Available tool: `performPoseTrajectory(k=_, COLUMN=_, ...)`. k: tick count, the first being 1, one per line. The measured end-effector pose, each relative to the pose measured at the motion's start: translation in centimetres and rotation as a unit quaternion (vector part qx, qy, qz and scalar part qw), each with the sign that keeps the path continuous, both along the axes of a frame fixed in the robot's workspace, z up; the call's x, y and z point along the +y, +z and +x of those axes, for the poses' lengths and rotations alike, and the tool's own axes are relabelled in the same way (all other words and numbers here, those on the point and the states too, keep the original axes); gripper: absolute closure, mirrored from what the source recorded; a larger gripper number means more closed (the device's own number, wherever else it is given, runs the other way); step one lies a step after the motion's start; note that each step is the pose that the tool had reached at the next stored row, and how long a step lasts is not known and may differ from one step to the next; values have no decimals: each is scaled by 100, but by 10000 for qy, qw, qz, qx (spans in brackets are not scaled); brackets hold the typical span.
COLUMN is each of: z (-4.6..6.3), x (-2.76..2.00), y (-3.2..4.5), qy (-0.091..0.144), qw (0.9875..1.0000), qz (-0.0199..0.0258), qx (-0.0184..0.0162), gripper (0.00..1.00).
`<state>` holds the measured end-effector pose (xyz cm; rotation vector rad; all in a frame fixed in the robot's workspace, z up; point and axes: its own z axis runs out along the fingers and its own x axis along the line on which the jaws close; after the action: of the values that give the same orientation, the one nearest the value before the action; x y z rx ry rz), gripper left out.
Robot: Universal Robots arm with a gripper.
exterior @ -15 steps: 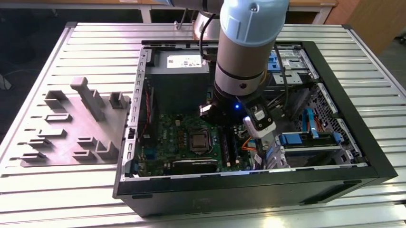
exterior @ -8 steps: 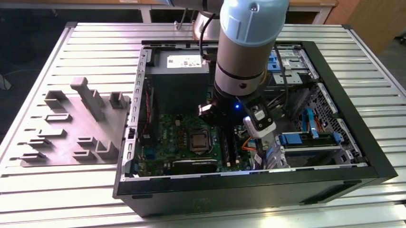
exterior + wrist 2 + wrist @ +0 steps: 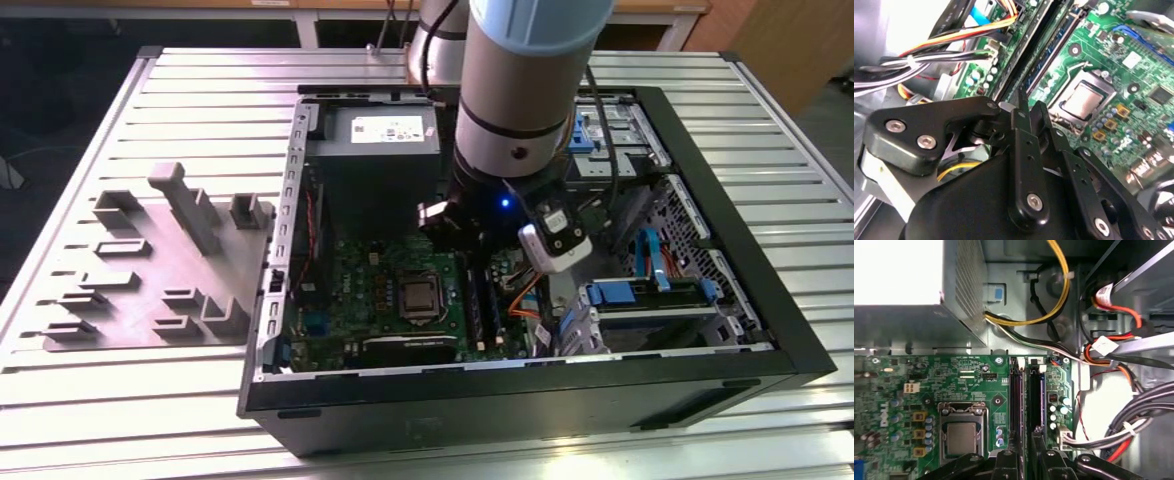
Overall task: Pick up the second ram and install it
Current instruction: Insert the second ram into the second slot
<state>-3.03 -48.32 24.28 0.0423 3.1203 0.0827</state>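
Inside the open computer case [image 3: 287,300], the gripper [image 3: 1026,112] hangs low over the green motherboard [image 3: 929,385], right above the memory slots [image 3: 1016,400] beside the CPU socket [image 3: 961,435]. Its fingers [image 3: 1021,150] are still part open around the thin edge of the second ram [image 3: 1035,405], which stands upright in a slot. Grey holder blocks [image 3: 160,260] sit on the table [image 3: 80,150], at the exterior view's left.

Open PC case [image 3: 747,330] on slatted metal table [image 3: 801,190], grey holder tray beside it.

Green motherboard [image 3: 387,290] lies flat in the case; CPU socket [image 3: 961,437] at its middle, black slots [image 3: 1016,400] just beside. Silver power-supply box [image 3: 380,135] at the far end. Yellow, black, red cables [image 3: 1054,300] run past the box. Blue drive clips [image 3: 627,292] toward the exterior view's right. Grey holder blocks [image 3: 174,260] sit on the table at the exterior view's left, apart from the case.
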Motion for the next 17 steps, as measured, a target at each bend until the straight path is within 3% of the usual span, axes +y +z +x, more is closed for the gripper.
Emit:
performPoseTrajectory(k=3, z=0, x=0, y=48, qy=0, qw=10000, qz=0, qx=0, gripper=75)
performPoseTrajectory(k=12, z=0, x=0, y=48, qy=0, qw=10000, qz=-7, qx=0, gripper=77)
performPoseTrajectory(k=14, z=0, x=0, y=49, qy=0, qw=10000, qz=-8, qx=0, gripper=89)
performPoseTrajectory(k=17, z=0, x=0, y=48, qy=0, qw=10000, qz=-10, qx=0, gripper=90)
